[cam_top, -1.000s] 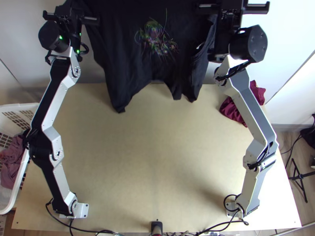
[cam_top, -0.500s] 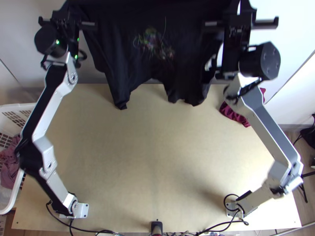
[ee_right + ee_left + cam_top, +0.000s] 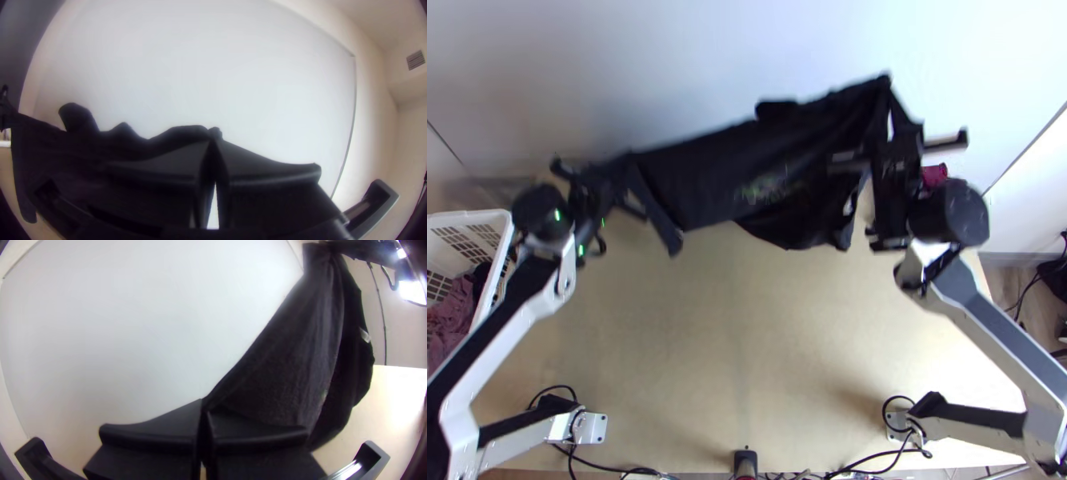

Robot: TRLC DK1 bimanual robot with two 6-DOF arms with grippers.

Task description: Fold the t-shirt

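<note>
Stretched between the two grippers, the black t-shirt (image 3: 747, 168) hangs above the table's far part, its printed side partly visible. My left gripper (image 3: 615, 172) is at its left end in the top view; my right gripper (image 3: 887, 100) holds it higher up at the right. In the left wrist view, my left gripper (image 3: 203, 411) is shut on an edge of the black t-shirt (image 3: 284, 360), which slants off toward the other arm. In the right wrist view, my right gripper (image 3: 214, 142) is shut on the cloth's edge, with the shirt (image 3: 75, 146) drooping between both arms.
A white basket (image 3: 495, 214) with mauve cloth (image 3: 455, 312) stands at the table's left side. Dark red cloth (image 3: 933, 174) lies at the far right, behind the right arm. The light wooden table (image 3: 739, 336) spreads between the arms, with a pale wall behind.
Both grippers have come back toward the arms' bases with the shirt. Its upper edge has come into the top view, slanting, and the cloth hangs nearer over the table.
</note>
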